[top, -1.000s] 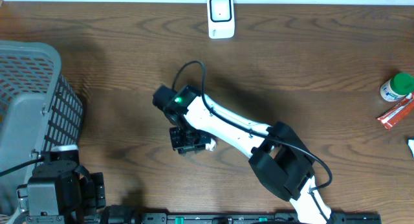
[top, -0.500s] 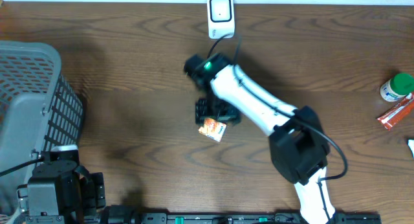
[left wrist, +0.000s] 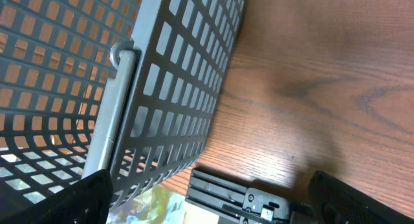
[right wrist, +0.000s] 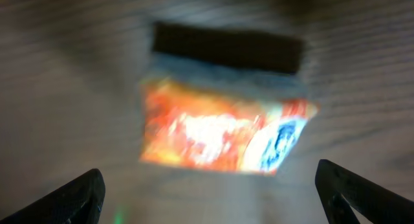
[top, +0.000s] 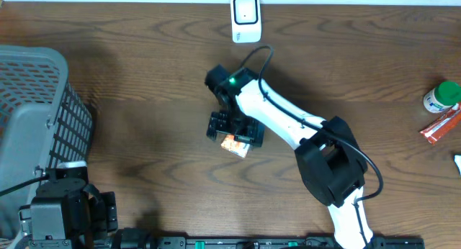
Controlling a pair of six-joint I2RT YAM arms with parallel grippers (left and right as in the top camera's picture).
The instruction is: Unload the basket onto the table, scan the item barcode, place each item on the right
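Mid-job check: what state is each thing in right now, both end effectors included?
right end effector: open, over the orange packet, not gripping it.
left end effector: open, empty, beside the grey basket.
orange packet: lying flat on the table, free.
grey basket: upright.
barcode scanner: standing, nothing before it.
green-capped bottle: cap on.
red packet: lying beside that bottle.

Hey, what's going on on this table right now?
The right arm hangs over an orange packet that lies on the wooden table. Its jaws are wide open and grip nothing. The white scanner sits at the table's far edge, apart from the packet. The left arm rests beside the grey basket, jaws open and empty.
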